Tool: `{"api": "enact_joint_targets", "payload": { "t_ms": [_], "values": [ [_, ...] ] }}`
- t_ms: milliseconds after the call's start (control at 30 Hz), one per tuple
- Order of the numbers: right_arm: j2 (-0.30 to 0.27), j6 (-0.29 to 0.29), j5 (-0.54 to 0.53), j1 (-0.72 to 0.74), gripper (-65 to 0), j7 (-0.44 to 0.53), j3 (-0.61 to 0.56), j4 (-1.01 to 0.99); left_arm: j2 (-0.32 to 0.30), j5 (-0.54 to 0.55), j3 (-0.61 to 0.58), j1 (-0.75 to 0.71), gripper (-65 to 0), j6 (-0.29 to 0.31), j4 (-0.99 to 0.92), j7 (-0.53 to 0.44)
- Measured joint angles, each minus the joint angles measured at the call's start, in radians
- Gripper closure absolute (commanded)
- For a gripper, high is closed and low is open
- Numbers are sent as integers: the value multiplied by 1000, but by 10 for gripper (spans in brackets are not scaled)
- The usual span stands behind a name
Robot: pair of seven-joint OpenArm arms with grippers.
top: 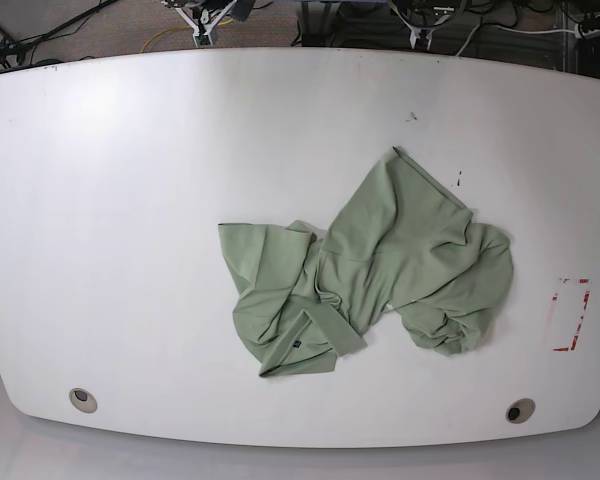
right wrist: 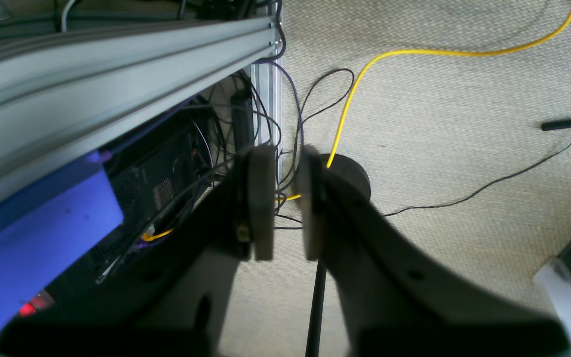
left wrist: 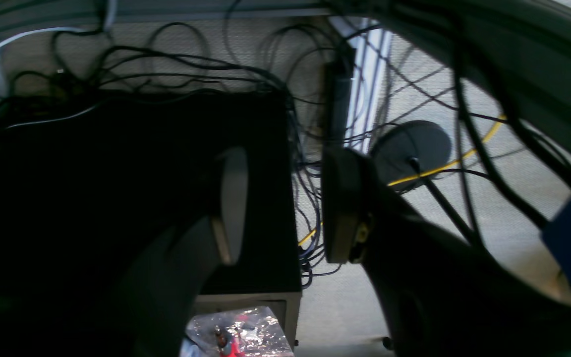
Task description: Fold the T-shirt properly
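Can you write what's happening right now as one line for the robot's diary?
T-shirt: crumpled on table, unfolded | left gripper: open, empty | right gripper: slightly open, empty

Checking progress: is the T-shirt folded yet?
No. The T-shirt lies crumpled on the white table, bunched unevenly, with no neat fold.

Base view looks straight down on the table (top: 130,200); wrist views (both) overlook floor cables.

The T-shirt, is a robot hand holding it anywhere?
No. The T-shirt lies crumpled on the table, and both hands, left and right, hold nothing.
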State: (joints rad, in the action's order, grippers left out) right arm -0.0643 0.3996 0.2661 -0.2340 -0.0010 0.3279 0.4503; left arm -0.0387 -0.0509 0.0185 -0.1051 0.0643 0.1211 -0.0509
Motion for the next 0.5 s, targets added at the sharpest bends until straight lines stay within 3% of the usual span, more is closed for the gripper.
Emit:
{"api": "enact_joint_targets", "payload": {
  "t_ms": [33, 167, 500],
  "values": [
    [-2, 12, -3, -18, -86, -2, -7, 13, -11, 8, 2, -27, -222, -19, 11, -18],
    [6, -15, 3, 10, -86, -2, 0, -40, -6, 0, -1, -19, -222, -4, 8, -18],
    [11, -7, 0, 38, -86, 8, 0, -105, -3, 0, -1, -16, -222, -1, 8, -19]
  ]
}}
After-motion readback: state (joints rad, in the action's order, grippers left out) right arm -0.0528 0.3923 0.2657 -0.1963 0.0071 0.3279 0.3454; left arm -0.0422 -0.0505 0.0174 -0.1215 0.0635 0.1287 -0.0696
